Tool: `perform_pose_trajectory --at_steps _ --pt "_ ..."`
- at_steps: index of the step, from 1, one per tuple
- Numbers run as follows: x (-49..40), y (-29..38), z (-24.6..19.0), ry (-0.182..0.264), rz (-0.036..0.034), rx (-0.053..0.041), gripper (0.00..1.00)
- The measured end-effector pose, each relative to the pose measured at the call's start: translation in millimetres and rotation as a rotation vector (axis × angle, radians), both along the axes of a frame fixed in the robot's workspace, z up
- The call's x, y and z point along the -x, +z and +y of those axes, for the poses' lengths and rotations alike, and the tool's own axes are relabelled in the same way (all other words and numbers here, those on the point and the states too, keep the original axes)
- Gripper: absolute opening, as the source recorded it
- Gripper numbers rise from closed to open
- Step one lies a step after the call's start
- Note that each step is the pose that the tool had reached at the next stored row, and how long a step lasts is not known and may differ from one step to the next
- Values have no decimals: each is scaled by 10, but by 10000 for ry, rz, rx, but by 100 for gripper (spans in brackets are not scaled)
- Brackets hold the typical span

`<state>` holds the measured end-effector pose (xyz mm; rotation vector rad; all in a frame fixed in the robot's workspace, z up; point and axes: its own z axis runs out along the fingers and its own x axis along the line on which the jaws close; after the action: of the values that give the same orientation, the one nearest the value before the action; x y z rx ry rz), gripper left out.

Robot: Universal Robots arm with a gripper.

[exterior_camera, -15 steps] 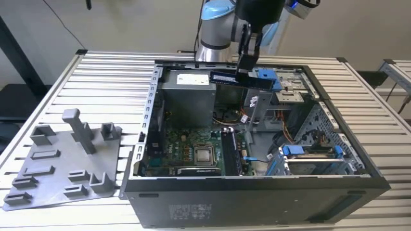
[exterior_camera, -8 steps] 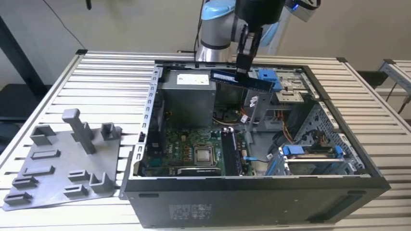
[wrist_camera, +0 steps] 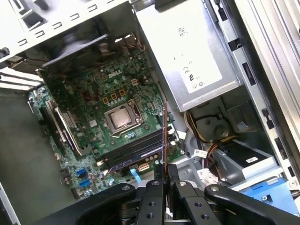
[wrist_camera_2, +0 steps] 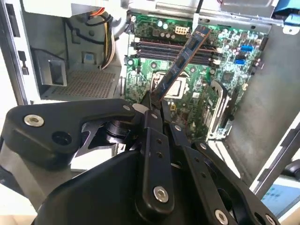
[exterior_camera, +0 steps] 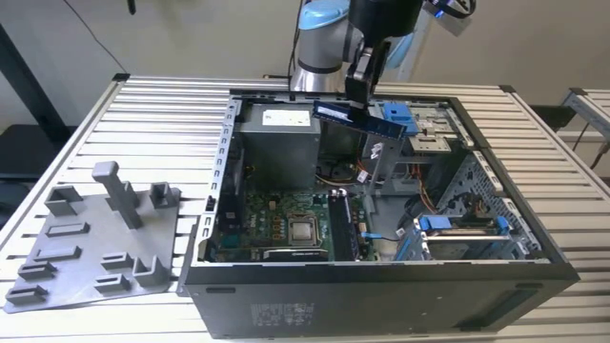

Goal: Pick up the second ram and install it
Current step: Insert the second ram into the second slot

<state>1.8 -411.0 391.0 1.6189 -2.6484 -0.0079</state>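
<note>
My gripper [exterior_camera: 356,100] hangs over the back half of the open computer case [exterior_camera: 381,279], shut on the second ram [exterior_camera: 358,119], a long dark stick with a white label, held tilted in the air above the case. In the second wrist view the ram [wrist_camera_2: 183,57] sticks out from the gripper [wrist_camera_2: 152,105] towards the green motherboard [wrist_camera_2: 225,79]. The first wrist view has the ram [wrist_camera: 164,133] edge-on as a thin line, gripper [wrist_camera: 164,177] closed on its lower end. The row of dark memory slots [wrist_camera: 136,150] lies below it beside the processor [wrist_camera: 123,117], apart from the ram.
A gray plastic tray [exterior_camera: 67,275] with raised blocks lies on the slatted table at the exterior view's left. Inside the case are a gray power supply [exterior_camera: 276,136], bundled cables [wrist_camera: 215,136] and a blue-tabbed drive cage [exterior_camera: 458,225]. The case walls stand all around the motherboard.
</note>
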Motion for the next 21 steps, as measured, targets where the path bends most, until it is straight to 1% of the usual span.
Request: perform_pose_trajectory --at_steps 10,21 --pt "0 -6 0 -1592 0 0 14" --pt "0 -12 0 -3132 0 -1 14"
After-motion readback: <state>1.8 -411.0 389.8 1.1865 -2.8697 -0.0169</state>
